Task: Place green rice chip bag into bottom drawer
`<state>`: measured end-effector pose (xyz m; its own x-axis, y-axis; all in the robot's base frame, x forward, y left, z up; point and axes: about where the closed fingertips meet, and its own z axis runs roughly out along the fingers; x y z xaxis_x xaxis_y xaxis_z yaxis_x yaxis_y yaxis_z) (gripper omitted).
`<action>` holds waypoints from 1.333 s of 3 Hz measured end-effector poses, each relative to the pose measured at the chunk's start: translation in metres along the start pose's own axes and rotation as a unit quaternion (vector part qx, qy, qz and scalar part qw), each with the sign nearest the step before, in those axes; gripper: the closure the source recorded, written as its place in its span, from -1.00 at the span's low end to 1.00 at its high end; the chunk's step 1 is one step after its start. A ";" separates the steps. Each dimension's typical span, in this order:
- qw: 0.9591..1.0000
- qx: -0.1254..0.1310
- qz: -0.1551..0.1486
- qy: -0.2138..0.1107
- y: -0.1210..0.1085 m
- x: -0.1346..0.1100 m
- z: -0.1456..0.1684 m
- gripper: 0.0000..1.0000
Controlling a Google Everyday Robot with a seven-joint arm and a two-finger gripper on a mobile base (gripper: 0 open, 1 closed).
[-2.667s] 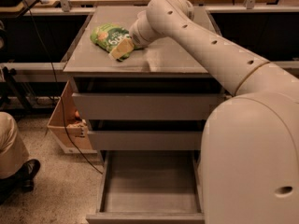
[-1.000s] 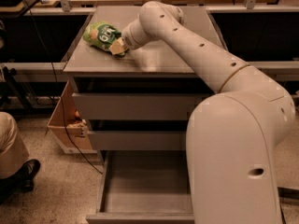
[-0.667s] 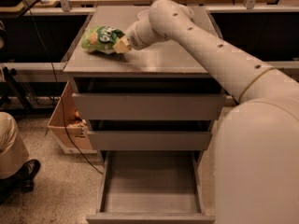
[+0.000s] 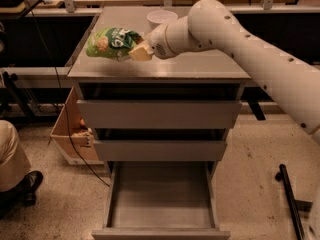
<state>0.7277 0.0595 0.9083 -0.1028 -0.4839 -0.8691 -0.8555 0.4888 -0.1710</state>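
**Q:** What is recorded at the gripper?

**A:** The gripper (image 4: 139, 52) is clamped on the end of the green rice chip bag (image 4: 111, 43) nearest the wrist. The rest of the pouch juts out beyond the fingertips. It is judged to be lifted just clear of the cabinet top (image 4: 200, 67), since a shadow is seen beneath it.

**Q:** Where is the target?

**A:** The bottom drawer (image 4: 160, 204) is pulled out, well below the hand and nearer the camera. The two upper drawers (image 4: 160, 115), both shut, lie between.

**Q:** How is the carry best done?

**A:** The bag should be drawn out past the cabinet's front edge before any descent, so the shut drawer fronts are not brushed. As only one end is pinched, sag or swing is expected, and a slow path is advised. Release is best held back until the pouch hangs just above the drawer floor, inside the side walls. The white bowl (image 4: 161, 18), just behind the wrist, should not be swept.

**Q:** What is the arm pose?

**A:** The wrist is held roughly level, with the fingers pointed sideways along the cabinet top. The arm (image 4: 250, 49) extends away from the hand, opposite the bag, and slopes down toward the camera.
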 end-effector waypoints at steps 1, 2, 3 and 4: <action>0.999 -0.043 -0.012 -0.015 0.035 0.006 -0.025 1.00; 0.994 -0.100 -0.028 -0.017 0.075 0.014 -0.043 1.00; 0.989 -0.140 -0.055 0.004 0.101 0.022 -0.052 1.00; 0.987 -0.150 -0.057 0.010 0.106 0.025 -0.053 1.00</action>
<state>0.6075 0.0612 0.8931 -0.0044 -0.5394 -0.8420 -0.9736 0.1944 -0.1194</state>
